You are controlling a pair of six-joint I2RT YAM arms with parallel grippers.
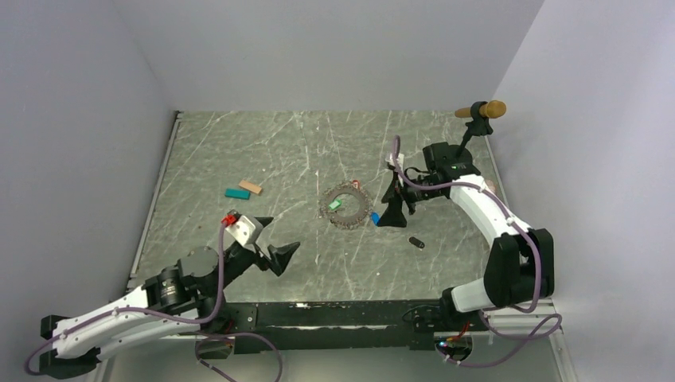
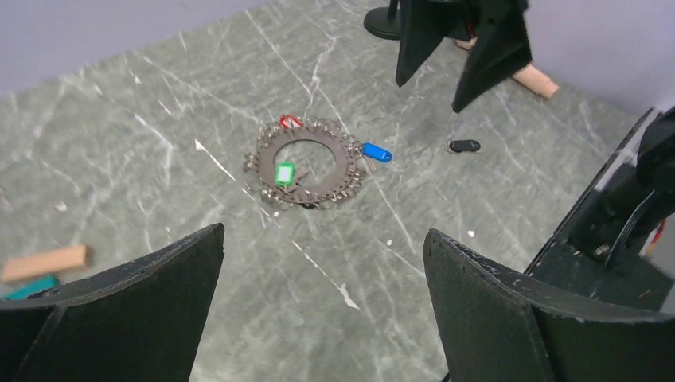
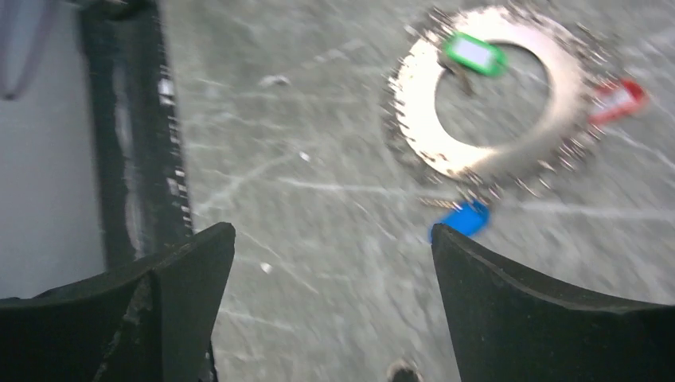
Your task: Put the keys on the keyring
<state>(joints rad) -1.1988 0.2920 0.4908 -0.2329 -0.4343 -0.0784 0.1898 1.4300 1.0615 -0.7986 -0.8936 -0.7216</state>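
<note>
Both grippers are hanging empty right now. The left gripper [image 2: 322,239] is standing spread wide with nothing between its jaws, well above the near-left worktop [image 1: 199,151]. The right gripper [image 3: 334,235] is also showing jaws well apart and gripping nothing, hovering just right of the keyring [image 2: 349,169].

The keyring is lying flat mid-worktop. The green key [image 2: 284,173] is resting on its band, and I can't tell if it's threaded. The red key [image 2: 290,121] is poking out at the far rim and the blue key [image 2: 376,152] is touching the rim on the right arm's side. The black key [image 2: 464,146] is sitting loose, well apart from the ring.

I'm judging the step in hand as the right arm going for a loose key, blue being closest. To do it well, I'm thinking:
- straddle the plastic head across its narrow sides;
- leave the eyelet end free for feeding;
- come down straight so the key isn't skating away;
- bring the left gripper in to pin the ring while threading.

The right wrist view is smearing, so fine alignment is better judged from the left wrist.

On writing, the green head is showing a pale label window, blank as far as I'm seeing. I'm finding no readable brand or text anywhere.
</note>
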